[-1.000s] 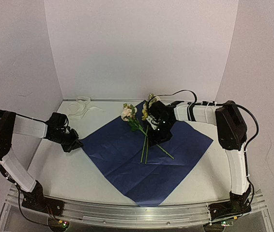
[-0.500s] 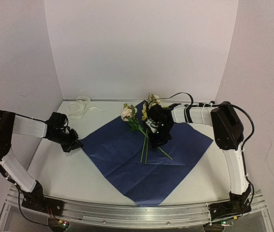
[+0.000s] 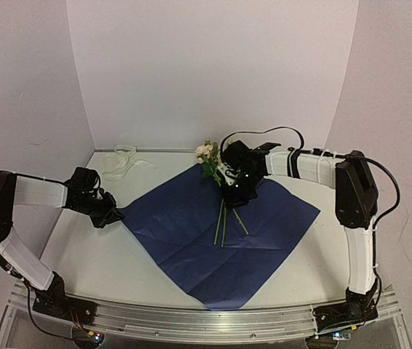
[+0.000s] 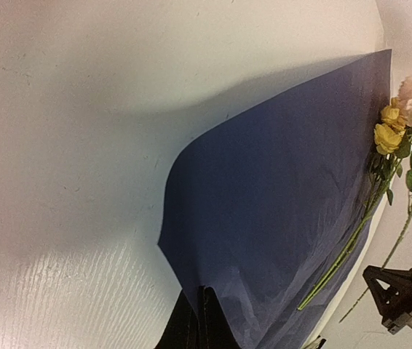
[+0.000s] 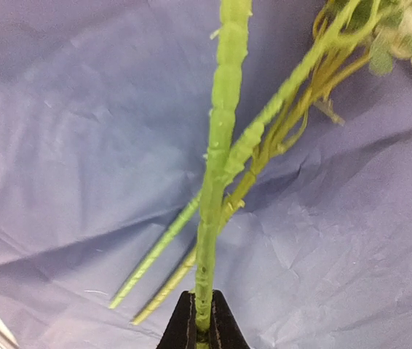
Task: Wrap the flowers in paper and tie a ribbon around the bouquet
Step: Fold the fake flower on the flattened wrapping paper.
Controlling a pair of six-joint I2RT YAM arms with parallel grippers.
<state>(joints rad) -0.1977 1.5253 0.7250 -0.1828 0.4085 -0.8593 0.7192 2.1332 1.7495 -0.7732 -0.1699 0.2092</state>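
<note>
The paper (image 3: 191, 240) lies spread on the table like a diamond, dark blue side up. Its left corner is pinched in my left gripper (image 3: 111, 215), which is shut; in the left wrist view the black fingertips (image 4: 191, 327) meet on the lifted paper (image 4: 279, 196) edge. The flowers (image 3: 207, 153) lie at the sheet's far corner, stems trailing down onto the paper. My right gripper (image 3: 235, 195) is shut on a green stem (image 5: 217, 189) just above the sheet, its gripper tips (image 5: 202, 313) squeezing the stem. The ribbon (image 3: 122, 161) lies loose at the back left.
White walls close in the table at the back and both sides. The flowers' yellow and pink blooms (image 4: 402, 116) show past the paper's far edge in the left wrist view. A metal rail (image 3: 191, 320) runs along the near edge.
My right gripper has shut on one stem and raised it, bringing its bloom nearer the others and shifting it toward the back. The left gripper still holds the paper corner in place.
</note>
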